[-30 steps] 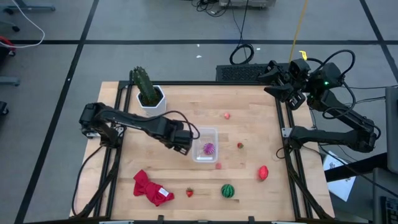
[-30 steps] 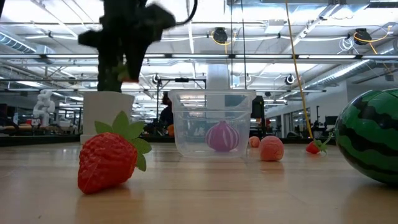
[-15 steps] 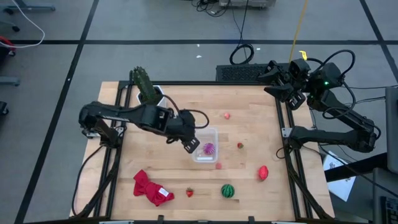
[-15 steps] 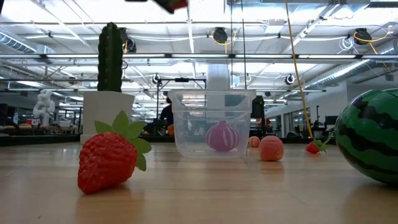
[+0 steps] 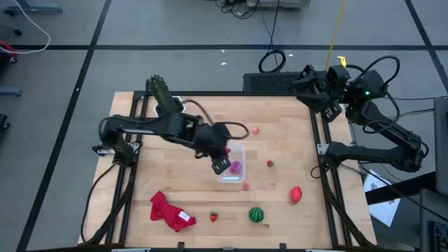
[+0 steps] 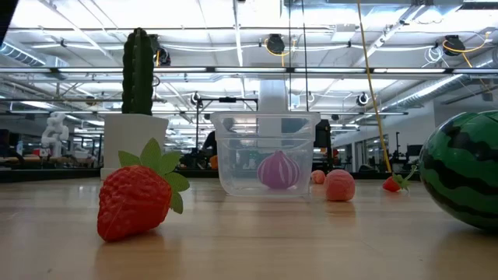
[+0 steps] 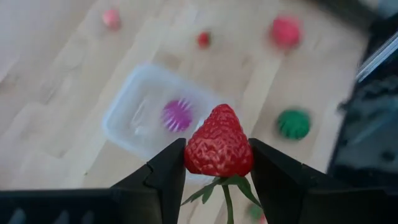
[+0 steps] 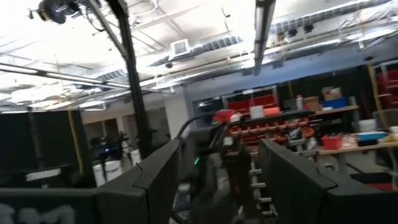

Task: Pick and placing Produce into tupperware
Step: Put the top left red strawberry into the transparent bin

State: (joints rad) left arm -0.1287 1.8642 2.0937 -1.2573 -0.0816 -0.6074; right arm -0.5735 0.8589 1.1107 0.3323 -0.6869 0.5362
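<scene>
Left pincer (image 5: 221,165) is clamped on a strawberry (image 7: 219,144), raised over the near-left edge of the tupperware (image 5: 236,151) at mid worktop (image 5: 280,119). Purple striped ball (image 5: 235,167) sits inside the tub. Loose around it: small red pieces right and front, another strawberry (image 5: 213,216) and watermelon ball (image 5: 257,214) along the front edge. Right pincer (image 5: 309,82) is parked off the back-right corner, fingers apart, holding nothing.

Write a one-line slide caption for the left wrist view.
Left gripper holds a toy strawberry above the clear tupperware, which already contains a purple striped ball.
</scene>
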